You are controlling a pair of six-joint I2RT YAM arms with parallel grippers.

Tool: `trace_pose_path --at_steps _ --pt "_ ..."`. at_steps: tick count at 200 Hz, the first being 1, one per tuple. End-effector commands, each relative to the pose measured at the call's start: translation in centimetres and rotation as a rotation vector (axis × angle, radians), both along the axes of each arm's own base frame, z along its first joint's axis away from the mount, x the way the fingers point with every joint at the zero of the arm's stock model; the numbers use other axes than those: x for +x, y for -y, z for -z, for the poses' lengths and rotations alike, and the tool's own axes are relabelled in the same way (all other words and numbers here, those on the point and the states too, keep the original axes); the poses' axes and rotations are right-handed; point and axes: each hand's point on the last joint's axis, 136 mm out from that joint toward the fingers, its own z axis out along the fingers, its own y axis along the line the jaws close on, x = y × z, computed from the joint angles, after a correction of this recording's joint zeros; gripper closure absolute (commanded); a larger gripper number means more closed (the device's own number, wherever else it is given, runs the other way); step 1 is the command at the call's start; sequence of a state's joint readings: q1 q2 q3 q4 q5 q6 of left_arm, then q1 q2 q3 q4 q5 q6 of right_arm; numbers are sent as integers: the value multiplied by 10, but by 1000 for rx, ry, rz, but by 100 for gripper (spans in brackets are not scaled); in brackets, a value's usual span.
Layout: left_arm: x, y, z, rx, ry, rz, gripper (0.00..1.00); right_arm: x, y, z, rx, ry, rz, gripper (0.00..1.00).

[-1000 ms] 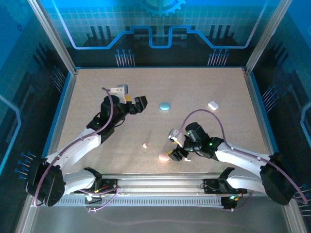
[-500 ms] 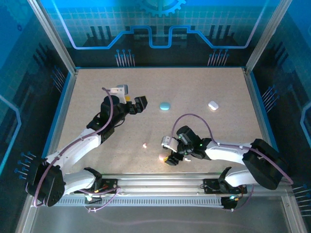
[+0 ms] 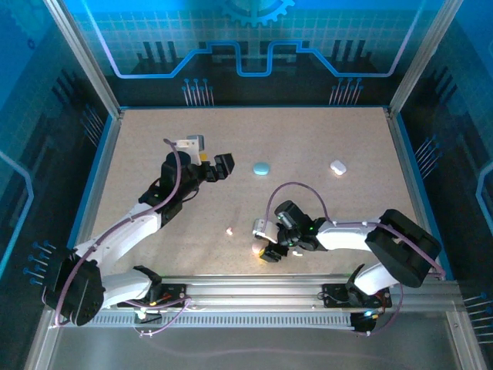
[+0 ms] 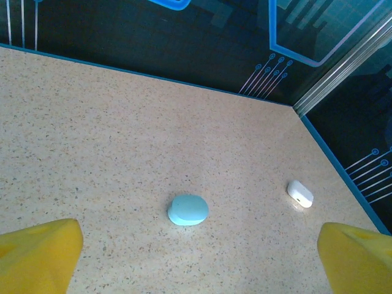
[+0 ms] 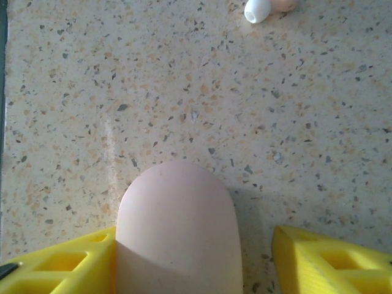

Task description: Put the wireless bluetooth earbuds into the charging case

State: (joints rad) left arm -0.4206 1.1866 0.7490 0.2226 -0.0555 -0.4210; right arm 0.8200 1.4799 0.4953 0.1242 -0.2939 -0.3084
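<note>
While low, right gripper (image 3: 264, 251) astride case (image 5: 177, 214)

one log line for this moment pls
left gripper open, empty | right gripper open, straddling pink case | pink earbud lying loose

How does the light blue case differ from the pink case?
Colour: the blue case is light blue, the pink case pale pink. Place: the blue case lies farther back, ahead of the open left gripper; the pink case sits nearer the arm bases, between the fingers of the right gripper. Contact: nothing touches the blue case; one yellow finger seems to touch the pink case. Both are smooth, rounded pebbles lying flat.
</note>
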Motion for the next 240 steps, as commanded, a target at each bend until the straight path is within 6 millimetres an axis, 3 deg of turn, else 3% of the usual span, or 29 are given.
trace_pose_path --at_steps 1,37,57,84,122,153,197,240 --pt "5 1 -12 -32 25 6 1 -6 -11 -3 26 -3 -45 42" --pt "5 3 -12 -28 22 15 1 -1 -10 -5 22 24 -20 52" --pt "5 8 -14 -28 24 41 1 7 -11 -24 46 81 -1 55" --pt "3 23 -22 -52 24 127 2 34 -9 -81 164 209 80 58" --pt "-7 62 -45 -150 20 346 8 74 8 -164 301 418 202 58" --pt "-20 98 -58 -228 4 526 12 105 16 -206 365 496 278 60" --pt "-27 123 -39 -216 -95 621 16 129 13 -241 433 558 320 60" --pt "-30 135 -30 -214 -151 674 23 139 12 -254 460 596 347 60"
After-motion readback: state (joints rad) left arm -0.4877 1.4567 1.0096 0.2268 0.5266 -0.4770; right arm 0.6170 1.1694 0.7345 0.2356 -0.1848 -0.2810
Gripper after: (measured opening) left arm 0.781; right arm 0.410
